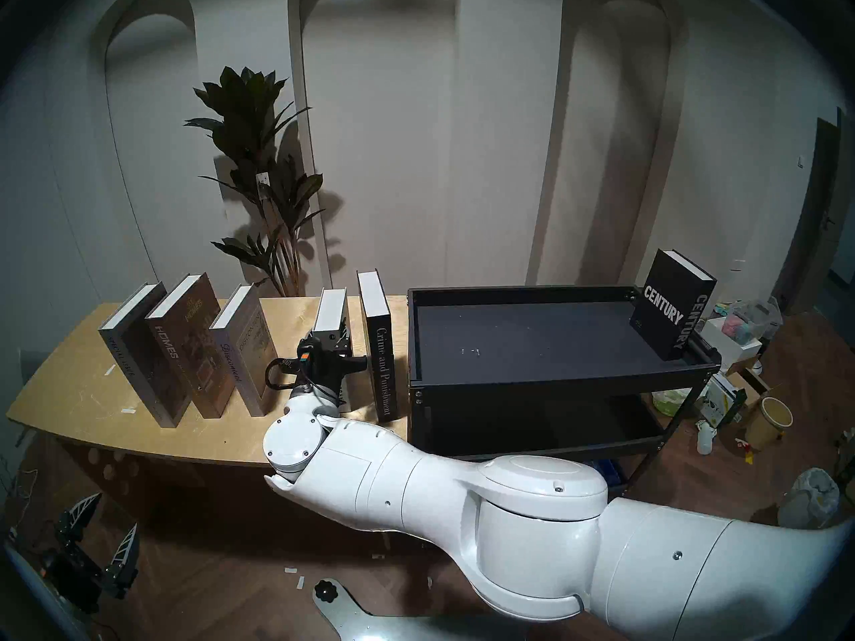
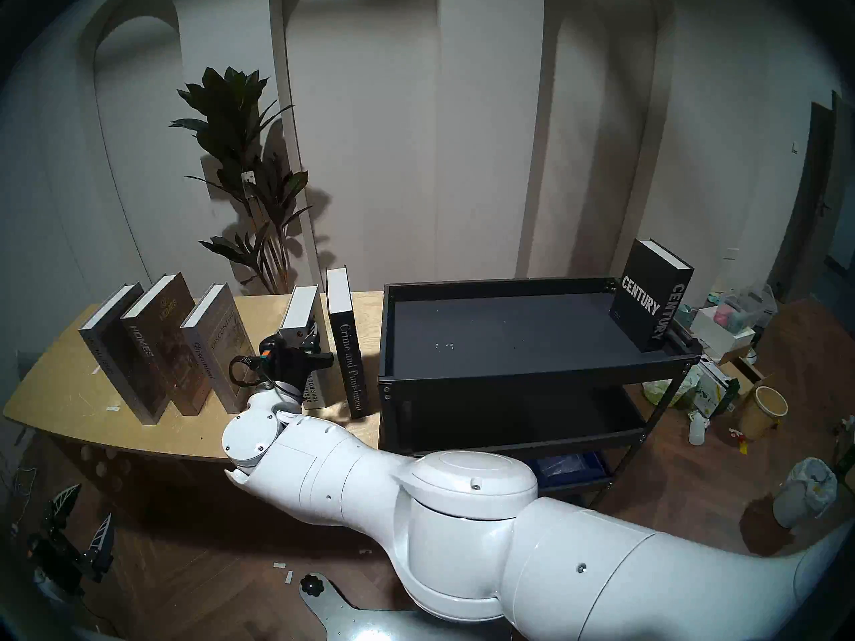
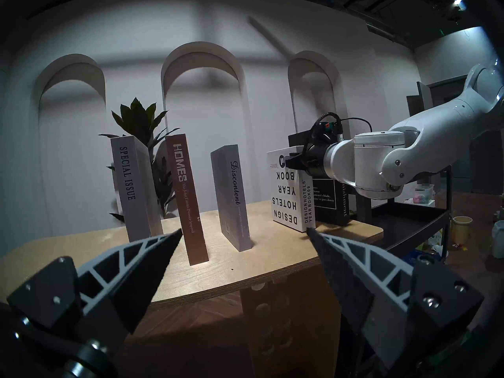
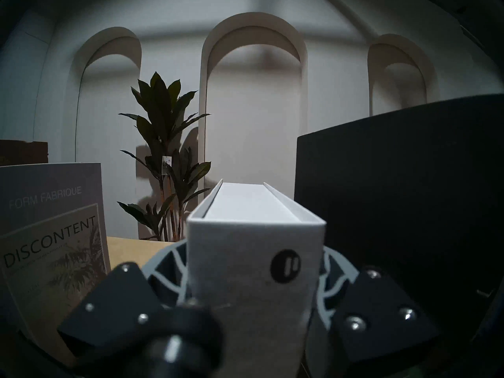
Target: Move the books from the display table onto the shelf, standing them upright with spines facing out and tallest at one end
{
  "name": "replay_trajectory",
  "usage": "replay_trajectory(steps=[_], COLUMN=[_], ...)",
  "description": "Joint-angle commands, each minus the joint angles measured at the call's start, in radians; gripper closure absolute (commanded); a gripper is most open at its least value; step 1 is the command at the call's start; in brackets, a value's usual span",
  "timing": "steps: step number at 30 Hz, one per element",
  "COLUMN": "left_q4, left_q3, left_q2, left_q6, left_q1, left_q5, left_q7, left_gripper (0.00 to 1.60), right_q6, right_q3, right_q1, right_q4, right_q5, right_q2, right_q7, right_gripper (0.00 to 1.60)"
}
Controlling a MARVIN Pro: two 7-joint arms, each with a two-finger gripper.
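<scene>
Right hand [image 4: 255, 282] apparently clamping white yearbook [image 4: 256, 260], table [image 1: 83, 395]

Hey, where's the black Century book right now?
In the head view, the Century book stands upright at the far right end of the black shelf's top tray, alone and apart from the books on the plywood table.

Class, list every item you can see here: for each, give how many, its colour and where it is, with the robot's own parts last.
Upright hardcover books on table: five, grey, brown, grey, white Design Hotels Yearbook, black; row on light plywood table.
Black Century book: one, upright, right end of rack's top tray.
Black metal rack: one, right of table.
Potted plant: one, dark green, behind table.
Floor clutter: several boxes, cups, bags; right of rack.
Left gripper: one, black, open, beside table.
Right gripper: one, black, closed on white yearbook.
</scene>
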Motion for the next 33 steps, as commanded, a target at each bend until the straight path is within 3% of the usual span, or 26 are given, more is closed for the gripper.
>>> replay_trajectory(steps=[1,11,20,26,33], left_q4=[-0.010,-0.012,-0.013,-0.013,-0.014], left_q3=[0.001,0.007,0.010,0.012,0.014], left_q2=[0.012,0.014,0.017,0.019,0.022], left_q6=[-0.007,-0.010,-0.013,-0.016,-0.019], left_q1=[0.013,0.016,0.019,0.022,0.025], left_q5=[-0.004,0.002,0.001,0.000,-0.002], left_q7=[-0.039,-0.013,-0.010,-0.009,-0.008], left_gripper=[0.00,0.00,0.00,0.00,0.00], right_q6=[-0.025,-0.065,-0.051,-0.046,-0.002], right_q3=[-0.007,0.006,0.031,0.050,0.064], right_q1=[0.017,0.115,0.193,0.238,0.270], right_q4=[-0.048,-0.185,-0.299,-0.393,-0.508], right_q5=[-0.016,-0.055,-0.108,-0.154,-0.219], right_q2=[-0.021,-0.021,-0.021,-0.021,0.039], right_q7=[-0.018,-0.068,-0.130,-0.203,-0.316], right_gripper=[1.60,1.60,1.60,1.60,1.60])
